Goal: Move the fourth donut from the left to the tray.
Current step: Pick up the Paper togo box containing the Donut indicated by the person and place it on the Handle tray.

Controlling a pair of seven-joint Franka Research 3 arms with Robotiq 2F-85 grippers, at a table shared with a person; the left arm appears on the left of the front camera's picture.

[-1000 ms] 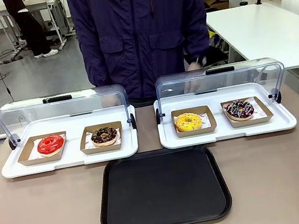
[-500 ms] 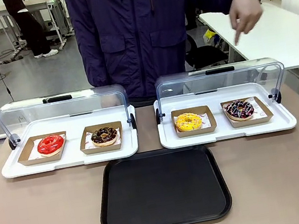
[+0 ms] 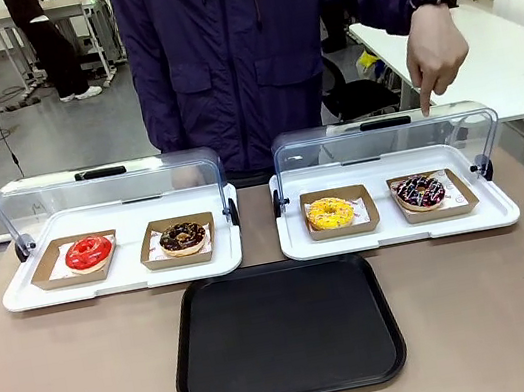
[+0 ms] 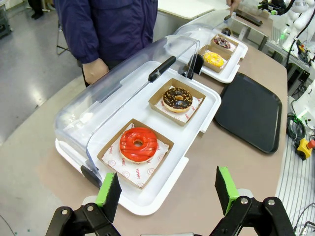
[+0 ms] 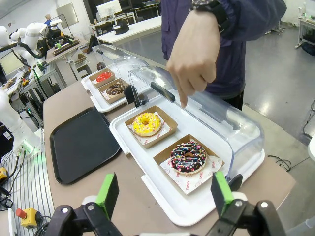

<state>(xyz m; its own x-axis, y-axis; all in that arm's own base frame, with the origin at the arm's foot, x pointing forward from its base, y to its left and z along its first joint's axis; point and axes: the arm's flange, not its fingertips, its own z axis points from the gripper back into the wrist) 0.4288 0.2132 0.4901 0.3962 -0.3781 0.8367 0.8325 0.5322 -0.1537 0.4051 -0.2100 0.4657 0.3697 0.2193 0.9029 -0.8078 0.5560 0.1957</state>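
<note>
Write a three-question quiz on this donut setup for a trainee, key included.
1. True or false: the left gripper and the right gripper both stand open.
2. The person's hand points down over which one? A. the left white tray B. the right white tray
3. Fill in: the donut sharing a white tray with the fourth donut has ____ glaze.
Key: 1 true; 2 B; 3 yellow.

Fourth donut (image 3: 420,191): dark chocolate glaze, white drizzle, pink-red bits. Tray (image 3: 286,332): plain black. Neighbour donut (image 3: 330,212): yellow glaze. Person's jacket (image 3: 236,48): navy.
</note>
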